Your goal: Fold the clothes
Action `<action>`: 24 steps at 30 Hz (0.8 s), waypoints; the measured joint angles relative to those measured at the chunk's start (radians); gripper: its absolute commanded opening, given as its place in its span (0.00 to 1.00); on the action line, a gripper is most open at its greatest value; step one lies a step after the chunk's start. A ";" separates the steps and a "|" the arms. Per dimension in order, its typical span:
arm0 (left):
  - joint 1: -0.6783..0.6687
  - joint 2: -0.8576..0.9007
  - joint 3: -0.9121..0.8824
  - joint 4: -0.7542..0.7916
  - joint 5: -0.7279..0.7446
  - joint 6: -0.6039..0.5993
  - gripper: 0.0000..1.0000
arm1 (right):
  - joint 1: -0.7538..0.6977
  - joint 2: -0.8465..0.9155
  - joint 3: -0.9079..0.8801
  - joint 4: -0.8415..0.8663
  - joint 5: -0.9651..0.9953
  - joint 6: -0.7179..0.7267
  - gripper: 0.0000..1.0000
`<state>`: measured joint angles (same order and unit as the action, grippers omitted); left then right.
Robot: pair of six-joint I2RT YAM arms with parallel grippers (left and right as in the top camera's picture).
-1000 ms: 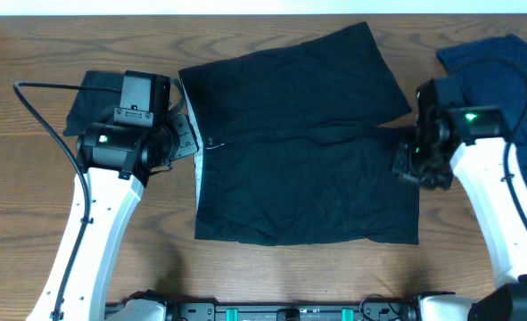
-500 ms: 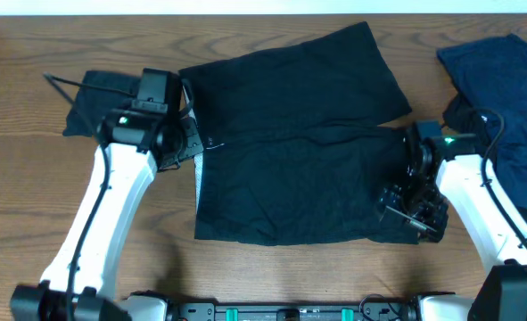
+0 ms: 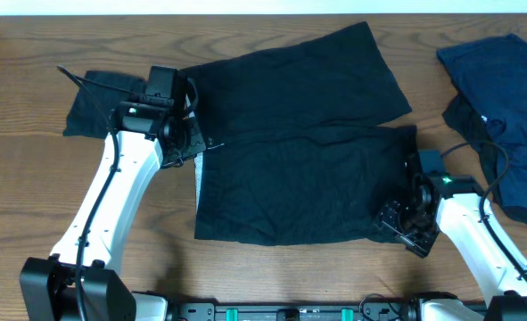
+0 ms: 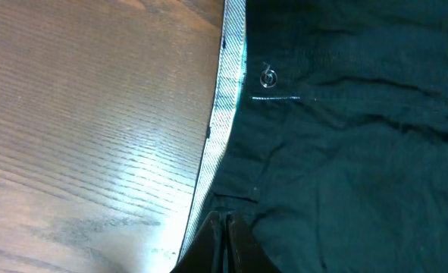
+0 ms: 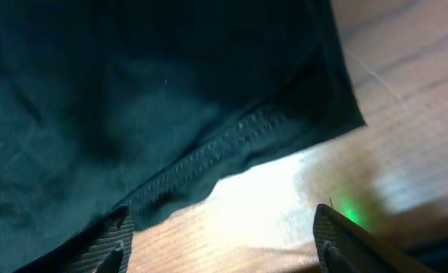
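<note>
Your right gripper (image 5: 220, 227) has dropped to the black garment's (image 3: 299, 183) lower-right corner, jaws wide, empty; left gripper (image 4: 224, 231) jaws are shut at its pale strip (image 4: 227, 98). It lies spread on the desk (image 3: 22, 187), folding barely begun.

No legible text, label, brand or number in any view. Black garment (image 3: 299, 183): small round silvery fastener (image 4: 267, 77) beside the pale waistband strip (image 4: 225, 98) carries a curled mark, not readable as a letter or logo. A short pale line of stitching sits just below it, with no characters.
</note>
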<state>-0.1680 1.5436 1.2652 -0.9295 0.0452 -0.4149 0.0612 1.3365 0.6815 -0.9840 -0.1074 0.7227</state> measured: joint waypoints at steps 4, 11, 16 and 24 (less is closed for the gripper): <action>0.008 0.000 0.000 0.000 0.000 0.000 0.06 | -0.032 0.000 -0.065 0.082 0.010 0.004 0.66; 0.009 0.000 0.000 0.000 0.000 0.000 0.06 | -0.121 0.000 -0.090 0.164 0.024 -0.019 0.61; 0.009 0.000 0.000 0.000 0.000 0.000 0.06 | -0.142 0.000 -0.090 0.205 0.034 -0.054 0.58; 0.009 0.000 0.000 -0.001 0.000 0.000 0.06 | -0.142 0.000 -0.090 0.231 0.037 -0.080 0.63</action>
<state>-0.1589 1.5436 1.2652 -0.9302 0.0452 -0.4149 -0.0803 1.3365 0.5915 -0.7528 -0.0708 0.6426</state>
